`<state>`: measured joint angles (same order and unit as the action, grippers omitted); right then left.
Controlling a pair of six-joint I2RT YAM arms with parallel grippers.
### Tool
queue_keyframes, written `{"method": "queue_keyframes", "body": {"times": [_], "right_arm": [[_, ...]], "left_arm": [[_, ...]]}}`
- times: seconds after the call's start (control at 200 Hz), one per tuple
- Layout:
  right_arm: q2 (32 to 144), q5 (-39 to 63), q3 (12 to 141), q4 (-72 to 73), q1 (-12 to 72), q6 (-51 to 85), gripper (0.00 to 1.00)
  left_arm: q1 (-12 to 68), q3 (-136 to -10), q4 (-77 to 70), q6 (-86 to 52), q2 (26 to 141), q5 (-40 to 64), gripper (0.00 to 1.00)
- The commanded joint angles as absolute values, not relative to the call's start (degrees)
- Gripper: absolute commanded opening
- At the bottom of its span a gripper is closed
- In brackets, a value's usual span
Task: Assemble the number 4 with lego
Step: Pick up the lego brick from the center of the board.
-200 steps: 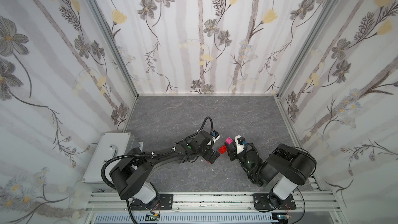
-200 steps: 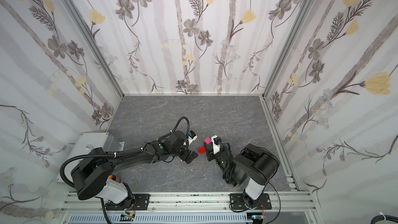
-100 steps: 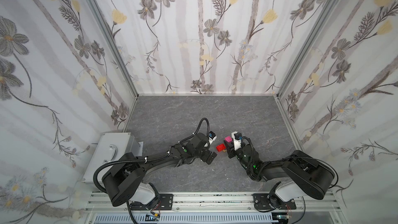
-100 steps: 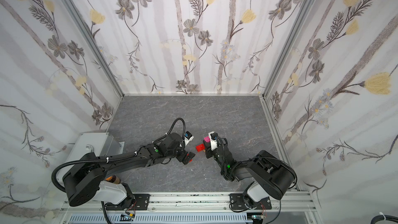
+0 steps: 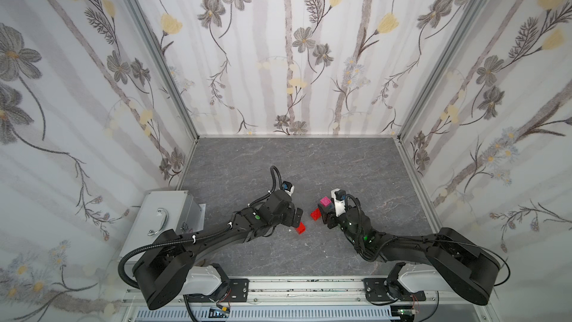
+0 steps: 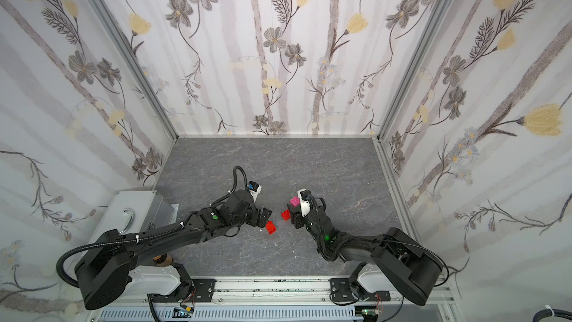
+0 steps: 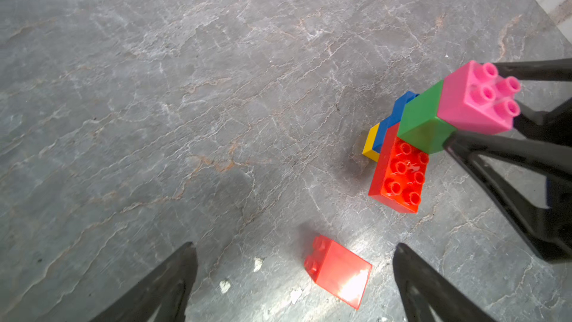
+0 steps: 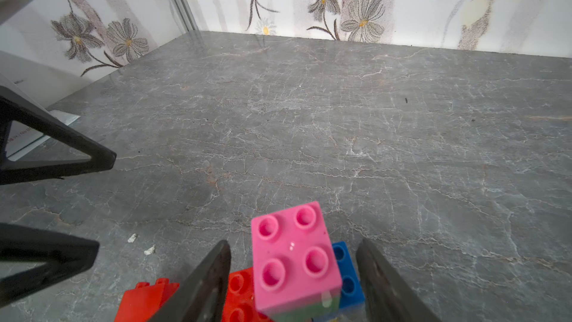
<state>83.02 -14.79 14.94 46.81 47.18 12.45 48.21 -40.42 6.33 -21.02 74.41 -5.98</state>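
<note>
**Loose red brick lying between wide-open jaws, the 4 one piece short**

On the left, the left gripper point(image 7: 294, 247) is hovering low over the grey table point(image 5: 278, 162) with its jaws spread wide and nothing in them. The small red brick point(image 7: 339, 271) is lying on its side between the two fingertips, studs pointing sideways, and neither finger is touching it.

Just beyond it, the number 4 point(image 7: 424, 125) is standing upright on the table. It is a column with yellow at the foot, blue above that, then the green brick point(image 7: 418, 113) and the pink brick point(image 8: 294, 252) on top. The longer red brick point(image 7: 399, 175) is sticking out from one side as an arm with its studs bare. That is probably where the loose piece is meant to go.

On the right, the right gripper point(image 8: 294, 243) is straddling the top of the column. Its jaws are apart, with a gap showing on each side of the pink brick. Whether a fingertip is grazing the green brick lower down is not clear.

The bricks look light, rigid and glossy, so they are likely to skid under a glancing touch. The loose brick is best pinched across two flat opposite faces, clear of the studs, and it will need turning stud-side up. The column is tall and narrow and may tip under a press, so bracing it low seems wise.
</note>
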Motion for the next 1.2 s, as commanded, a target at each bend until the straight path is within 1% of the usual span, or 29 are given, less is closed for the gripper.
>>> {"method": "queue_keyframes", "body": {"times": [0.0,0.115,0.185,0.24,0.29,0.36,0.44,0.535,0.689,0.904,1.014,1.199], "right_arm": [[77.6,-16.1,15.7,36.9,47.6,13.6,0.70],[68.5,-16.6,18.3,22.3,50.1,13.5,0.71],[65.2,-15.7,20.3,15.4,54.4,13.1,0.70],[64.8,-11.6,22.3,10.8,57.3,13.2,0.69],[66.1,-7.4,24.9,6.1,59.3,14.0,0.68],[69.9,-4.4,30.0,-2.0,61.3,16.7,0.66],[76.0,-3.7,37.2,-11.4,62.7,19.7,0.64],[83.5,-3.8,45.1,-17.8,65.0,19.2,0.63],[94.4,-6.0,52.3,-22.0,66.1,19.3,0.63],[103.8,-9.5,59.4,-23.9,65.3,19.8,0.64],[107.0,-10.7,61.7,-24.7,64.4,19.9,0.64],[109.4,-11.0,62.4,-24.7,62.1,20.3,0.64]], "left_arm": [[47.8,-40.2,12.6,-29.6,72.4,-10.4,1.00],[45.2,-38.7,15.4,-35.7,68.4,-16.8,1.00],[42.0,-38.7,17.0,-38.8,67.0,-17.4,1.00],[39.7,-39.1,17.9,-40.0,66.8,-16.8,1.00],[38.1,-39.8,18.6,-40.2,66.8,-15.4,1.00],[36.9,-40.7,19.4,-39.2,66.9,-14.0,1.00],[36.2,-41.0,20.1,-38.1,66.6,-13.3,1.00],[35.4,-40.1,20.2,-37.5,65.9,-13.1,1.00],[34.2,-37.6,20.4,-38.0,63.5,-12.8,1.00],[32.4,-34.0,20.3,-38.7,58.9,-12.3,1.00],[31.8,-33.2,20.9,-38.6,57.5,-11.4,1.00],[31.1,-31.6,21.3,-38.7,55.6,-11.2,1.00]]}}
